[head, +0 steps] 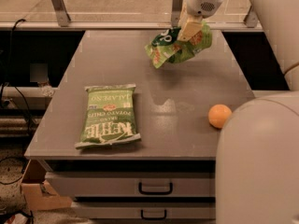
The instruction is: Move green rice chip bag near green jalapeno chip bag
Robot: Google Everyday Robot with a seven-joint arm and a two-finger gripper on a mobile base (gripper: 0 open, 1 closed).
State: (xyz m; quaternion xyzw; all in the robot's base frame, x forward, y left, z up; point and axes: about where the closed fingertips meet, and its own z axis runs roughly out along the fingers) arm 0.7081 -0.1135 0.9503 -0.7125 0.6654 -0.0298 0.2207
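- Worktop [154, 78]: a flat grey surface with drawers [155, 188] under its front edge. It carries one bag and an orange, and the other bag hangs over its far right part.
- Robot body [261, 167]: its pale bulk fills the lower right corner. The arm [275, 13] runs up the right edge and reaches in from the top toward the far side of the worktop.
- Green jalapeno chip bag [108, 115]: it lies flat near the front left corner, its lettering upside down to the camera, well apart from the other bag.
- Green rice chip bag [175, 48]: crumpled and puffy, it dangles from its upper edge and appears to be clear of the surface.
- Hand [191, 34]: it is at the far right, above the worktop, with its fingers pinched together on the top of the green rice chip bag.
- Orange [219, 115]: it rests near the front right, off the likely path between the two bags.
- Step in hand, as I judge it: the grasp is made and the carry is under way.
- The next move calls for travel toward the front left and then a descent. The bag should be set down just beside the flat bag, not on top of it, and only then should the fingers let go.
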